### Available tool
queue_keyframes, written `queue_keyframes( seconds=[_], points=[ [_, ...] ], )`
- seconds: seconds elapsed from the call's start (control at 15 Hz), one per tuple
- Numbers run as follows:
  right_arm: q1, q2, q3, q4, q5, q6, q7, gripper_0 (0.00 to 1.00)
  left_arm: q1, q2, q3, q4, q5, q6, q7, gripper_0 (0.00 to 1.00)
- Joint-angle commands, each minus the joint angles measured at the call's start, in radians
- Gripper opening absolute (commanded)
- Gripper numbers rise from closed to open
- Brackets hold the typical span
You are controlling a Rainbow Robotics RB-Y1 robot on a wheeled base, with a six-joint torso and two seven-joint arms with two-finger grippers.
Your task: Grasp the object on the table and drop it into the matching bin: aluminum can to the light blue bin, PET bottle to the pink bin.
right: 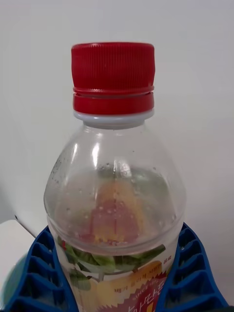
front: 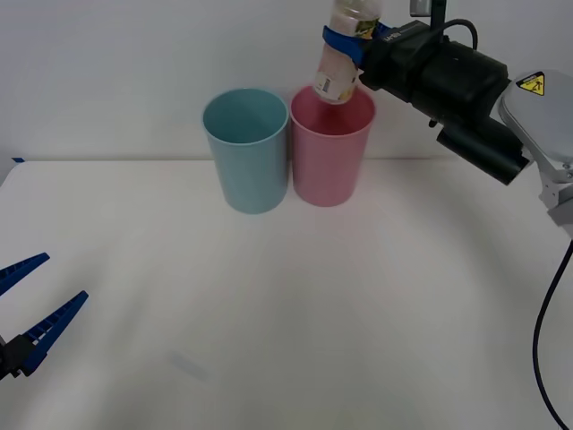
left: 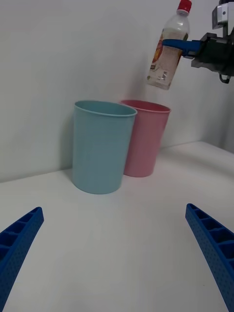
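Left end effector (front: 31, 309) nearest the front camera, well above the counter (front: 295, 313), fingers spread wide, idle. Right end effector (front: 345, 43) is clamped on the PET bottle (front: 343, 55), cap up, body tilted, held above the pink bin (front: 331, 148). Judgement: bottle base sits roughly over the mouth; lower slightly before letting go. Pink bin and light blue bin (front: 247, 150) touch; both look empty as far as visible.

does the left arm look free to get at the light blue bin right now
Probably yes: the left end effector hangs open well above the table, with bare surface between it and the light blue bin. Whether it reaches is uncertain.
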Motion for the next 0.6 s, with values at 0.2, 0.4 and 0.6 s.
queue_keyframes(
  seconds=[0.2,0.4,0.6],
  points=[
    [-0.073,0.046,0.000,0.150,0.064,-0.010,0.037,0.00,0.000,0.000,0.000,0.000,0.000,0.000,0.000,1.00],
    [-0.090,0.065,0.000,0.192,0.082,-0.010,0.057,0.00,0.000,0.000,0.000,0.000,0.000,0.000,0.000,1.00],
    [-0.090,0.065,0.000,0.192,0.082,-0.015,0.066,0.97,0.000,0.000,0.000,0.000,0.000,0.000,0.000,1.00]
  ],
)
